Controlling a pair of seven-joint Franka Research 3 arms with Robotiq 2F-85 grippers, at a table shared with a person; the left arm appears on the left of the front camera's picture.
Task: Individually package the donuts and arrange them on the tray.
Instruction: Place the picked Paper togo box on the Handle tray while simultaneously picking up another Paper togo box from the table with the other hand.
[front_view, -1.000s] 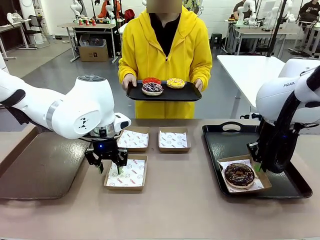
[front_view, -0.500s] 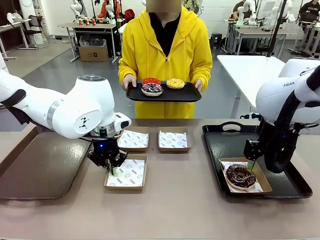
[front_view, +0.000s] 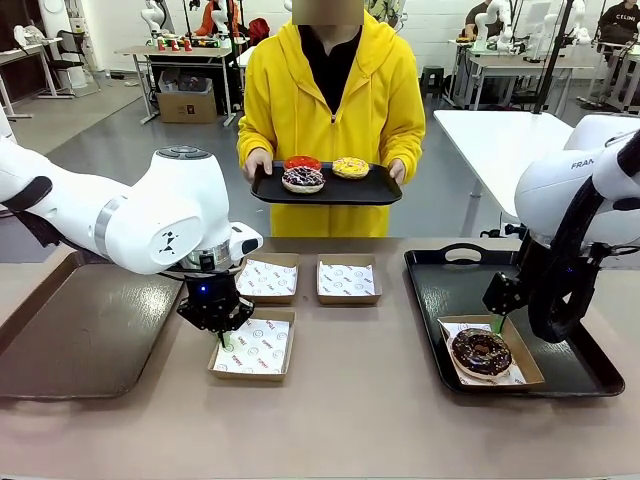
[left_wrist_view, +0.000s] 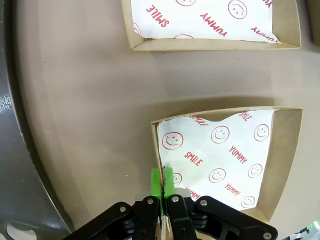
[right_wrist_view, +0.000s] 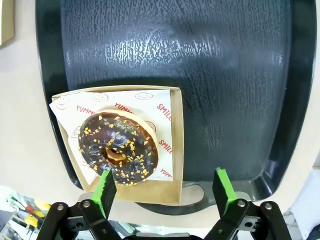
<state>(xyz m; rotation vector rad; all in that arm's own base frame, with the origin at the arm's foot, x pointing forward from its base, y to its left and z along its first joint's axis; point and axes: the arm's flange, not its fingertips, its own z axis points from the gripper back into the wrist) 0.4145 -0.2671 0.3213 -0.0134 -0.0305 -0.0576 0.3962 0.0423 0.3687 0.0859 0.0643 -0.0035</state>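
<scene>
The left hand (left_wrist_view: 162, 180) has its green pads pressed together on the left wall of the near box (left_wrist_view: 286, 160). It pinches the cardboard and the edge of the printed lining (left_wrist_view: 220, 150), about midway along the wall. The box is empty and sits on the counter (front_view: 370, 410), with two more empty boxes (front_view: 348, 280) just beyond it.

The right hand (right_wrist_view: 164, 185) is spread wide above the black tray (front_view: 450, 275), holding nothing. Just below it, the chocolate donut (right_wrist_view: 117, 148) lies in its own box (right_wrist_view: 176, 150) at the tray's near edge.

Across the counter, a person holds a second tray (front_view: 340, 192). It carries the red donut (front_view: 303, 161), the yellow donut (front_view: 351, 166) and the sprinkled donut (front_view: 303, 179).

The step in hand appears to be taking the empty box so the next donut can go in. A grip on just one wall will probably let the light box sag or swing. It would be best moved slowly and kept level, so the loose lining stays seated, and steered wide of the two boxes behind. The right hand would do well to rise straight up before swinging away, so neither finger catches the filled box.
</scene>
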